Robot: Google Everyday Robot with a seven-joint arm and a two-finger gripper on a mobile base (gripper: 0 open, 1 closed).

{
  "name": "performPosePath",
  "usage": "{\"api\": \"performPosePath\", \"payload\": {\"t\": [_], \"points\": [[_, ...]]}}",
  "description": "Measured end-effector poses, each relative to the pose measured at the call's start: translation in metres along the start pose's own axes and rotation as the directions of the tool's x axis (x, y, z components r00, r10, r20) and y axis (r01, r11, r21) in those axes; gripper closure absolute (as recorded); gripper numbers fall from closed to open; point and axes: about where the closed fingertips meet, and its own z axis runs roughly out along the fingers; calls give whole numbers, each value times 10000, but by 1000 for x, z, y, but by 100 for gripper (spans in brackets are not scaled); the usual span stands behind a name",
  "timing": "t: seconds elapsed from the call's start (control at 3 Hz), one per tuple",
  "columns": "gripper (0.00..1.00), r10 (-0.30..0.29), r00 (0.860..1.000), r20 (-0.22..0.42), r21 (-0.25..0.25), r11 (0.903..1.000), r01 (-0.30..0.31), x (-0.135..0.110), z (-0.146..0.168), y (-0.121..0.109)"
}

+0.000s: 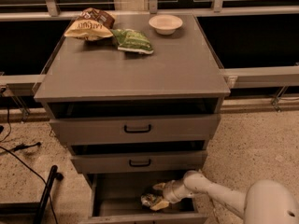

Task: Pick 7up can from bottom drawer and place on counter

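The bottom drawer (100,197) is pulled open at the foot of the grey cabinet. The 7up can (149,199), small, shiny and pale with a greenish tint, lies on the drawer floor right of centre. My gripper (158,196) reaches into the drawer from the right on a white arm (219,196). It is open, with one pale finger (159,186) behind the can and the other (161,204) in front of it, right at the can. The counter (140,71) is the broad grey cabinet top.
On the back of the counter lie a brown-and-yellow chip bag (91,24), a green snack bag (132,40) and a white bowl (165,24). The two upper drawers (135,129) with black handles are slightly out. Black cables (18,148) and a black stand (46,195) are on the floor at left.
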Motion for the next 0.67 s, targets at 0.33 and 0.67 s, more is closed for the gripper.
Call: {"api": "performPosePath", "payload": {"t": [0.33, 0.67], "points": [[39, -17, 10000, 3, 29, 10000, 17, 4, 7, -1], [40, 4, 10000, -35, 167, 9999, -4, 8, 13, -3]]}}
